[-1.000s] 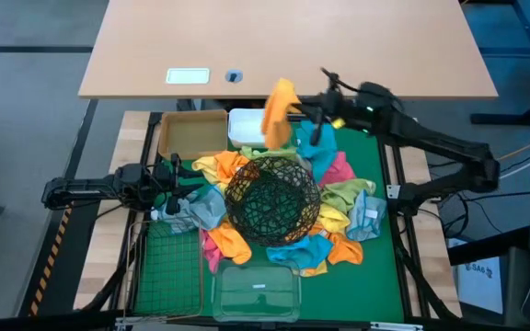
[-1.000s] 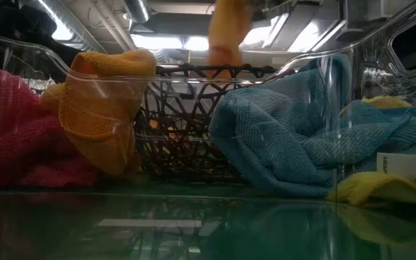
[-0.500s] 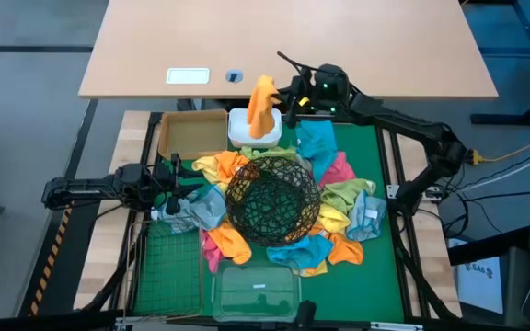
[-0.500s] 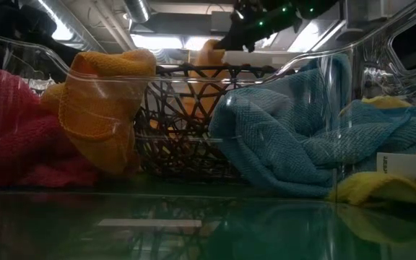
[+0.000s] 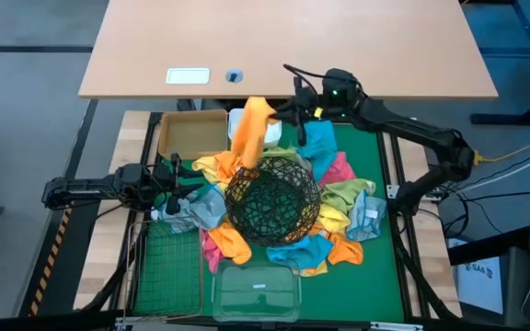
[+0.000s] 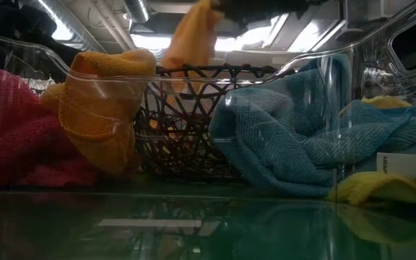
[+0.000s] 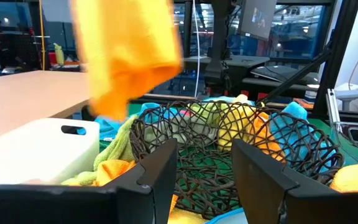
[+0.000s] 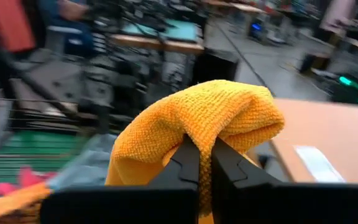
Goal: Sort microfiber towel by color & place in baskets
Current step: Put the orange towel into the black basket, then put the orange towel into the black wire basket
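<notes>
My right gripper (image 5: 274, 114) is shut on an orange towel (image 5: 249, 133) above the back of the pile, over the white tub (image 5: 235, 121) and the far rim of the black wire bowl (image 5: 272, 198). The towel also shows in the low view (image 6: 190, 43) and the left wrist view (image 7: 129, 56). My left gripper (image 5: 180, 179) is open and empty, left of the bowl (image 7: 229, 130). Several orange, yellow, blue, pink and green towels lie around the bowl. The tan tray (image 5: 191, 133), the green wire basket (image 5: 167, 267) and the clear box (image 5: 256, 292) stand around the pile. My right gripper pinches a fold of the orange towel (image 8: 197, 118) between its two shut fingers (image 8: 229, 165). The cloth bulges over the fingertips in several layers. The fingers come about level from the table's right side. The towel hangs slack below them, lifted clear of the pile.
A light wooden table (image 5: 283, 41) with a white label and a small round thing stands beyond the green mat. Loose towels (image 5: 325, 244) ring the bowl on all sides. The clear box wall (image 6: 280, 79) stands close before the low camera.
My right gripper has carried the orange towel from beside the white tub across it, toward the table's left and a little toward the near edge. The towel has swung out and now hangs over the bowl's far-left rim.
</notes>
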